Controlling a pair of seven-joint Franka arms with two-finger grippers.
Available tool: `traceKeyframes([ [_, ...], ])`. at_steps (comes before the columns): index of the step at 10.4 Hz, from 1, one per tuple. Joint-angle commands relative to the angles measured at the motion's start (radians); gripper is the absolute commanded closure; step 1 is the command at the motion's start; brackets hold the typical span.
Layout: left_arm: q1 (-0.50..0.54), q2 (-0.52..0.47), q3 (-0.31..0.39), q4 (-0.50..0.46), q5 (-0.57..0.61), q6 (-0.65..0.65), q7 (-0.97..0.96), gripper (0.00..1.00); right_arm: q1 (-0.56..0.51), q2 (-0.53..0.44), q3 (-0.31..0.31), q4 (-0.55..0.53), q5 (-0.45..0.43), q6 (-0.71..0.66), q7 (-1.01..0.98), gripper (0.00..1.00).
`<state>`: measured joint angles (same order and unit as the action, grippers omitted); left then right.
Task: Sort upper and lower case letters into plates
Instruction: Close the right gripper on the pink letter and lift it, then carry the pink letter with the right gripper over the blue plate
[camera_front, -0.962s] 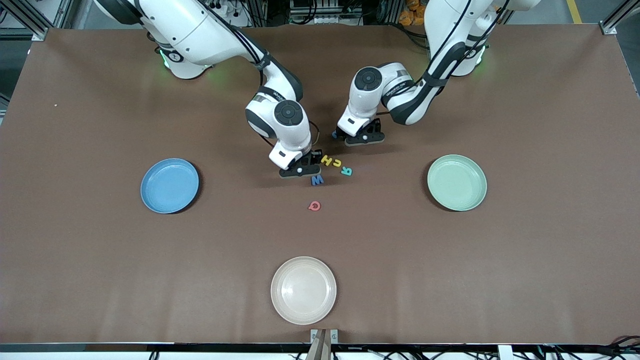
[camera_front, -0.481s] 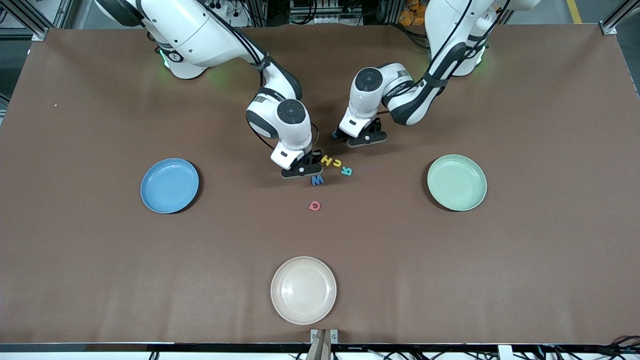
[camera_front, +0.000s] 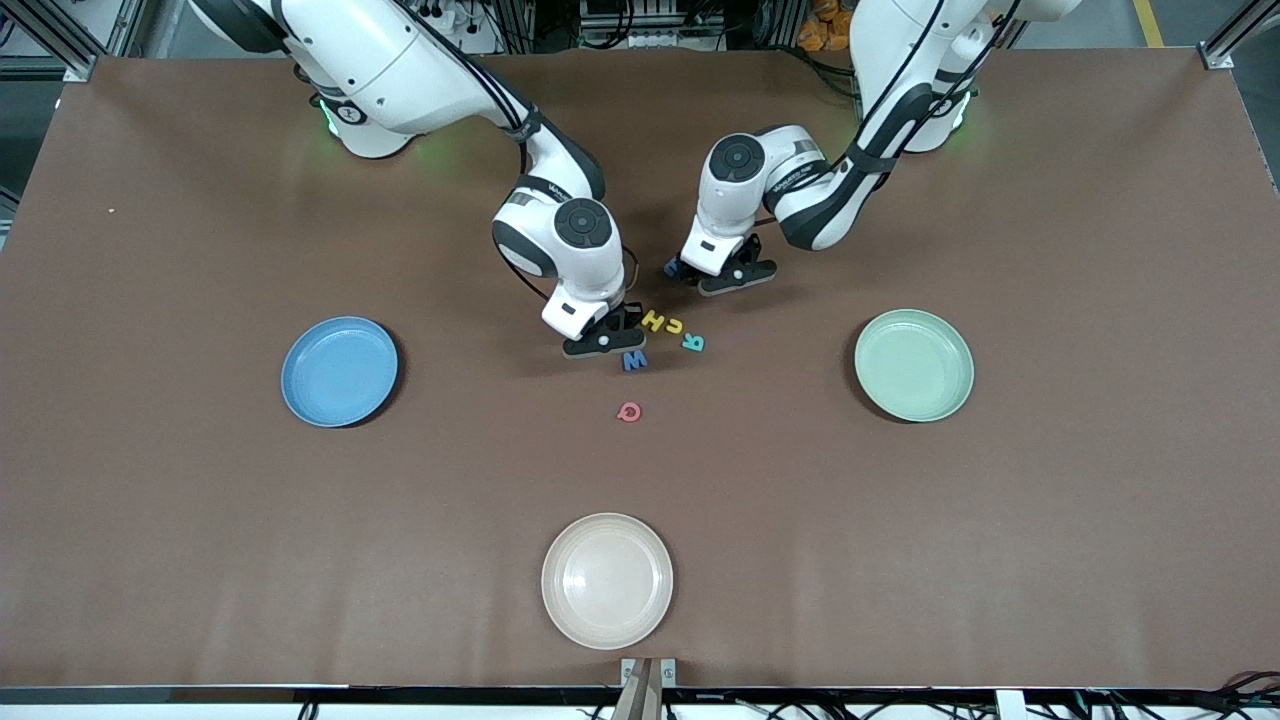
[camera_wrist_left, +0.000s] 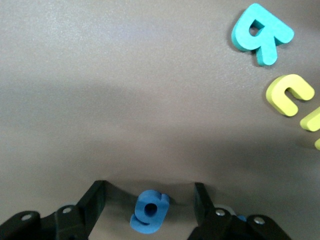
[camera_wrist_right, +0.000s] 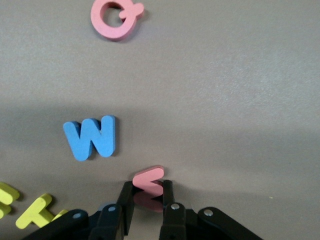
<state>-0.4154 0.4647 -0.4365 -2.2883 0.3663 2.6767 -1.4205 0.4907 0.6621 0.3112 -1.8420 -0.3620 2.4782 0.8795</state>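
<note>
Brown table (camera_front: 200, 520), cream plate (camera_front: 607, 580) apart, nearest camera, off letter cluster (camera_front: 665, 335).

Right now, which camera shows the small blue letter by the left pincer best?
The left wrist view: the blue letter lies between the open left pincer's fingers, apart from both. The front view shows only a blue sliver beside the pincer; the right wrist view shows none of it.
</note>
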Motion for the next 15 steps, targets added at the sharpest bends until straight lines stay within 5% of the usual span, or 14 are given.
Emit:
traceKeyframes([
  [1, 0.000, -0.001, -0.007, 0.001, 0.031, -0.014, -0.072, 0.19, -0.026, -0.060, 0.003, 0.003, -0.018, -0.104, 0.013, 1.00],
  [3, 0.000, -0.003, -0.008, 0.001, 0.031, -0.014, -0.087, 0.17, -0.061, -0.136, 0.008, -0.003, 0.006, -0.212, -0.013, 1.00],
  [5, 0.000, -0.014, -0.010, 0.003, 0.031, -0.058, -0.087, 0.22, -0.092, -0.202, 0.003, -0.003, 0.170, -0.290, -0.159, 1.00],
  [9, -0.002, -0.015, -0.010, 0.004, 0.029, -0.064, -0.087, 0.43, -0.136, -0.262, 0.003, 0.000, 0.202, -0.346, -0.224, 1.00],
  [15, -0.003, -0.014, -0.010, 0.009, 0.023, -0.064, -0.087, 0.42, -0.204, -0.341, 0.000, -0.002, 0.258, -0.449, -0.350, 1.00],
])
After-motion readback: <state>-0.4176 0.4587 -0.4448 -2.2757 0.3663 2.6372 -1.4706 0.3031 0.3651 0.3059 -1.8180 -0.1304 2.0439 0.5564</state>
